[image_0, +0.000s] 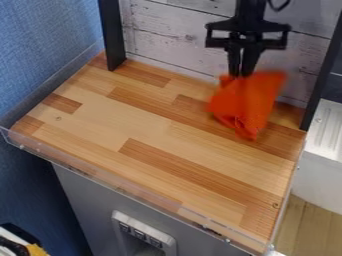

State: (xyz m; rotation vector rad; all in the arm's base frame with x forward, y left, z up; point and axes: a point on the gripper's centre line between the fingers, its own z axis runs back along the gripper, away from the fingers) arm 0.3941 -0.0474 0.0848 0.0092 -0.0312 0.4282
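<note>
Pincer (242, 74), black, nearly closed, clamped on the top of one orange cloth (251, 102). Cloth hangs at the wooden bench's (143, 120) far right. Handling: firm hold, slow travel, loose folds unsnagged.

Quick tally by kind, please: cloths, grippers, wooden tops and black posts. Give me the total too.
Cloth: 1, orange, held by the gripper
Gripper: 1
Wooden top: 1
Black posts: 2, one at each side
Total: 5
</note>
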